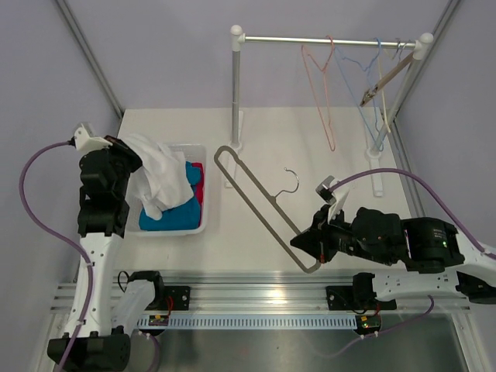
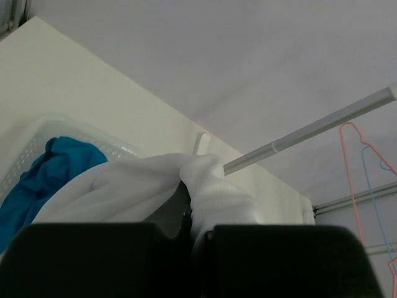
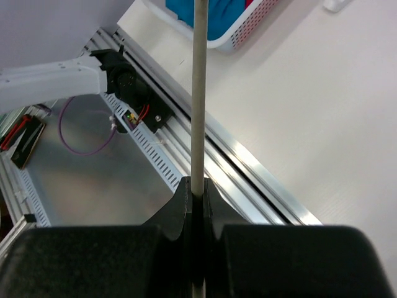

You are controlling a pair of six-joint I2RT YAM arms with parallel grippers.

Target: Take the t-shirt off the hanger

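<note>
My left pincer [image 2: 187, 210] grips the white t-shirt [image 1: 159, 174] over the basket [image 1: 175, 232], left. My right pincer [image 3: 197, 189] clamps the grey hanger [image 3: 198, 93], centre.

Bright even light, soft faint shadows on the counter [image 1: 279, 139], glare along the metal rail [image 1: 271, 294], wrist-view foregrounds dark, blurred.

In my remote view I count five hangers: one grey hanger [image 1: 256, 203], one pink hanger [image 1: 320, 101], one blue hanger [image 1: 363, 89], one tan hanger [image 1: 387, 77], one pale yellow hanger. Also one rack [image 1: 235, 85], one basket [image 1: 195, 146], one white t-shirt [image 1: 159, 174], one blue garment [image 1: 167, 217], one red garment [image 1: 198, 182].
</note>
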